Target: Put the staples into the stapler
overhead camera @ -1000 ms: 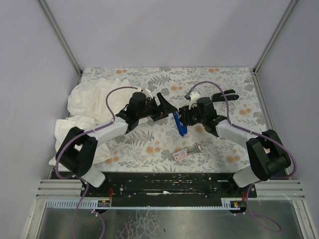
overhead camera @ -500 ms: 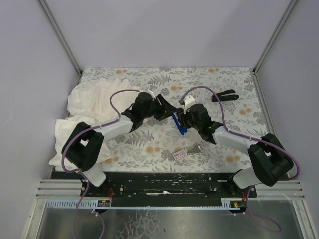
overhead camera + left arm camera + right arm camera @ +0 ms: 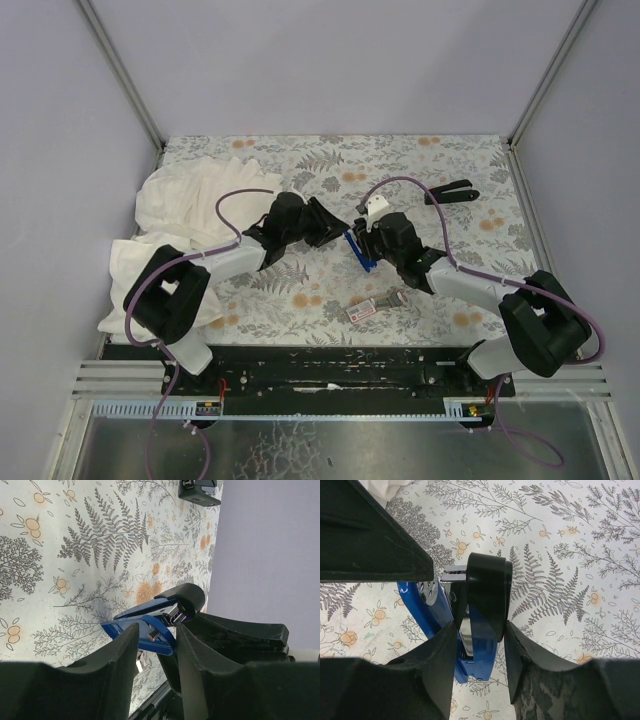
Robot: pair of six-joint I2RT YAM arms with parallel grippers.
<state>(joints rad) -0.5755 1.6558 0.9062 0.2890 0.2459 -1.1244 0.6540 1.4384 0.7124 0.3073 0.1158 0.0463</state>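
Near side of the flowered table (image 3: 300, 170) first: the staple box (image 3: 363, 310) lies flat, white with its red label showing. Whether anything is inside it cannot be told from here. The strip of staples (image 3: 396, 297) lies loose on the table just beside the box, at its 2 o'clock, and neither one is in a gripper. Look to 12 o'clock from the box, near the table's middle, and there's the stapler (image 3: 358, 252), caught between both arms. The right gripper (image 3: 476, 635) has it, jaws pressed against both flanks of the body just below the rounded black end. The blue arm is splayed to one side and a bit of metal channel shows. The left gripper (image 3: 157, 632) sits at the stapler's 9 o'clock, jaws drawn narrow around the blue part, but whether they actually pinch it cannot be told. The white cloth (image 3: 180, 210) is bunched at the table's 9 o'clock edge. A black tool (image 3: 452, 192) lies well apart at 2 o'clock.
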